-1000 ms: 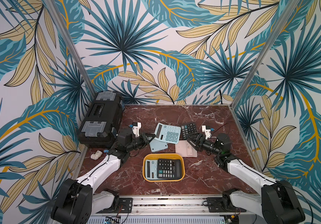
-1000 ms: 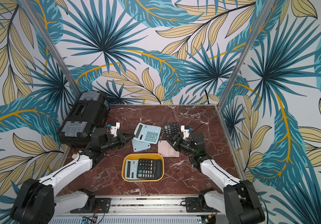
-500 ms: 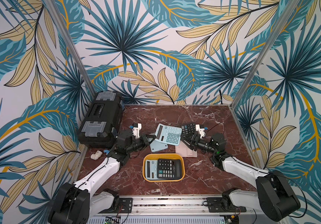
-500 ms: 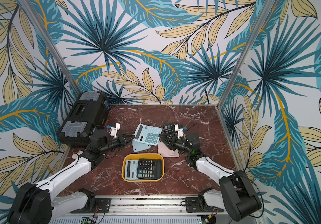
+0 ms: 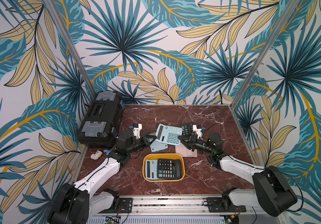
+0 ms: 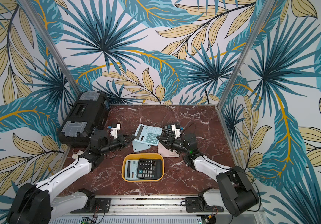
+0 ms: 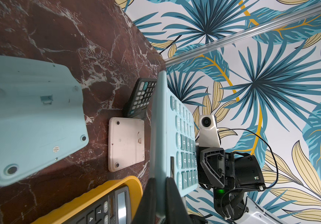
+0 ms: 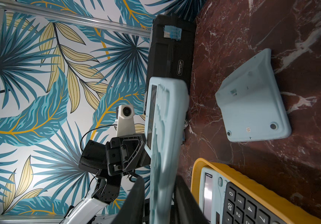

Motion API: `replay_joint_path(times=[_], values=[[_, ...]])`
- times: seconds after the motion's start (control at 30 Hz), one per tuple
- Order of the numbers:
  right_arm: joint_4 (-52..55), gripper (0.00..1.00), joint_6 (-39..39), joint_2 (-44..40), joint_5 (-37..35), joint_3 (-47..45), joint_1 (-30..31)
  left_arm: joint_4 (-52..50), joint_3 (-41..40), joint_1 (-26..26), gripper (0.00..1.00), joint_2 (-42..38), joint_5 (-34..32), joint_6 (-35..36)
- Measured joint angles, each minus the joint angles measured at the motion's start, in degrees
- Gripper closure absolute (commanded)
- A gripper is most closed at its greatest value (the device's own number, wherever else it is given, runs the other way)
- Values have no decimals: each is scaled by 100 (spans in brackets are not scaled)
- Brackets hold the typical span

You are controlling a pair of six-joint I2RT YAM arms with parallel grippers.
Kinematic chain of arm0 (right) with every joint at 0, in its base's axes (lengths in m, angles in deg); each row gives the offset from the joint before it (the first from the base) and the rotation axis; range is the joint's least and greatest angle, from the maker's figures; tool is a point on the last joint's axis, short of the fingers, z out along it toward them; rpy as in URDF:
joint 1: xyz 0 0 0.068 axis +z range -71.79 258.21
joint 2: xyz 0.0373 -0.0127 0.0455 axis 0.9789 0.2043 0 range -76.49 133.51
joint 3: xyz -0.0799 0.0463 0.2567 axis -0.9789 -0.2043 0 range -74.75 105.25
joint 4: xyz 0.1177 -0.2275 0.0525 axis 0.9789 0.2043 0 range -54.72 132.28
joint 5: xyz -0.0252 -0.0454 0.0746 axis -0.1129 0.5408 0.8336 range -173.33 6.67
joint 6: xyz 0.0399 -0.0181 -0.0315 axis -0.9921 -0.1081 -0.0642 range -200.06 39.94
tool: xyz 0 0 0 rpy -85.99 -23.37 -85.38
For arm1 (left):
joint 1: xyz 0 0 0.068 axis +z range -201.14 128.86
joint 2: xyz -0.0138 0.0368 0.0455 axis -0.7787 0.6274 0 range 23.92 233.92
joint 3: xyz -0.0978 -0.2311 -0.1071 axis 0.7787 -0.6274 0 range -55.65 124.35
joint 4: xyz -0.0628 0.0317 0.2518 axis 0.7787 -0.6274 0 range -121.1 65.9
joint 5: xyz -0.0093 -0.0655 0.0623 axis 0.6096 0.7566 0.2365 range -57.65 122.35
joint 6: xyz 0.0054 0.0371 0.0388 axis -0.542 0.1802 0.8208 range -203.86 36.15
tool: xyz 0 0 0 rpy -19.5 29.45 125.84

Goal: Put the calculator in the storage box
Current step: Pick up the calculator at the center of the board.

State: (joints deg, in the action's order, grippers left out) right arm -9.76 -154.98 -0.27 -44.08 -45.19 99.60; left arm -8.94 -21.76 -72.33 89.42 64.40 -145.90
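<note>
A light blue calculator hangs tilted above the table between both arms. My left gripper is shut on its left edge. My right gripper has its jaws on either side of the calculator's right edge, with a narrow gap on one side. The yellow storage box sits in front of it on the table. Inside lie a pale blue calculator and a black one overlapping it.
A second light blue calculator lies face down under the held one. A pinkish one lies face down to the right, and a black one behind it. The black toolbox fills the back left, with a white fitting beside it.
My right gripper has moved left up to the held calculator and its jaws have narrowed around the edge. The left gripper has kept its hold with little movement.
</note>
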Motion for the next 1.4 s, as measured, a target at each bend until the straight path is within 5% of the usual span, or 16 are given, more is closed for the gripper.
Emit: replay_joint_path(times=[0.37,0.53,0.9,0.97,1.4], values=[[24,88,-31,2,-50,0,4,4,0,-74,100,0,-35,26],[214,96,17,-4,-79,2,15,-131,0,-127,72,-114,-140,166],[1012,100,404,-269,-175,28,20,-944,31,-153,72,-527,-254,254],[1215,100,492,-374,-192,28,20,-1322,107,-153,6,-660,-319,402],[2382,100,1097,-951,-87,26,55,-3101,378,-155,0,-1497,-1541,1624]])
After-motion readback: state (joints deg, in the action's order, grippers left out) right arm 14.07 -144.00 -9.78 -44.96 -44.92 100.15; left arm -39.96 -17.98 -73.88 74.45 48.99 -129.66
